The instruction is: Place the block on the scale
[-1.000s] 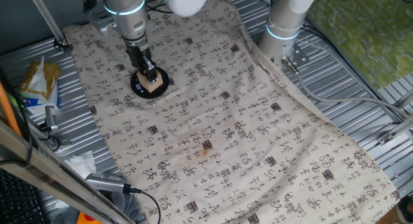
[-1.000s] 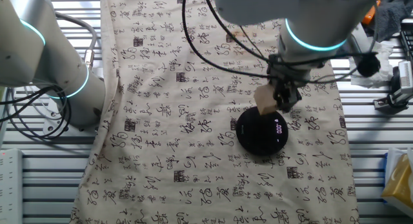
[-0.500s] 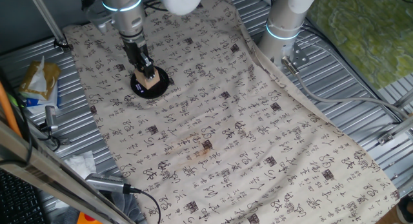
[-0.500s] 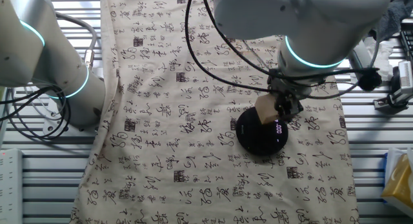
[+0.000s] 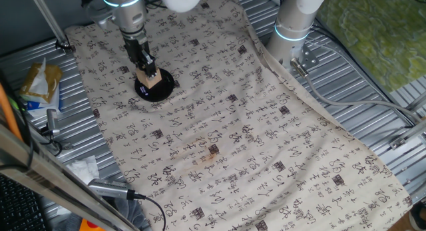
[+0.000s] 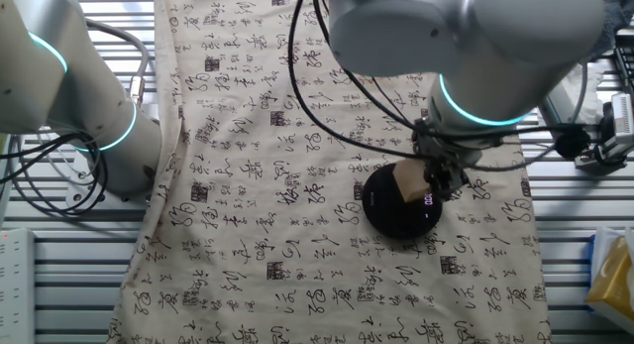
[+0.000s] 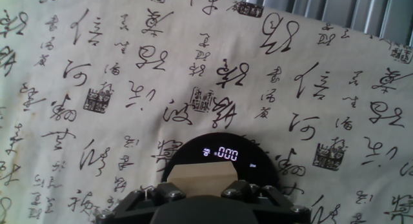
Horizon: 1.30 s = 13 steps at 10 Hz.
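The block (image 5: pixel 149 78) is a small tan wooden cube held between my gripper's fingers. My gripper (image 5: pixel 147 71) is shut on it, directly over the scale (image 5: pixel 160 91), a flat round black disc on the patterned cloth. In the other fixed view the block (image 6: pixel 408 183) is over the scale (image 6: pixel 388 211), near its right part, under my gripper (image 6: pixel 432 181). In the hand view the block (image 7: pixel 201 179) sits just in front of my gripper (image 7: pixel 200 190), and the scale (image 7: pixel 261 162) shows a lit display reading 000. I cannot tell whether the block touches the disc.
A cloth printed with black characters (image 5: pixel 239 138) covers the ribbed metal table. A second white arm (image 5: pixel 293 24) stands at the cloth's far edge, also in the other fixed view (image 6: pixel 79 96). A yellow packet (image 5: pixel 40 84) and cables lie beside the cloth.
My gripper has moved sideways with the block, from above the scale's edge to over the disc. The scale has not moved.
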Each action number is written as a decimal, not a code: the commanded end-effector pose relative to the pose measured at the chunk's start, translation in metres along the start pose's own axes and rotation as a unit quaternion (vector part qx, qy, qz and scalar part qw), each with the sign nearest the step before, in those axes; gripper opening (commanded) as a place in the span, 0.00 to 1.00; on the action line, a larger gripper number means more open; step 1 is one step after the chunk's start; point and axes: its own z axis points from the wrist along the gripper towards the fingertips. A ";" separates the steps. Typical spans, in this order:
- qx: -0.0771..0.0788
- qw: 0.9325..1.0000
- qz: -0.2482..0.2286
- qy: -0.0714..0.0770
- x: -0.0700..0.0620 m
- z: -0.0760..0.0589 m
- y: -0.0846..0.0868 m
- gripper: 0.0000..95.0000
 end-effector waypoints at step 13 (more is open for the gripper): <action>0.001 0.999 -0.021 0.035 -0.001 0.021 -0.009 0.00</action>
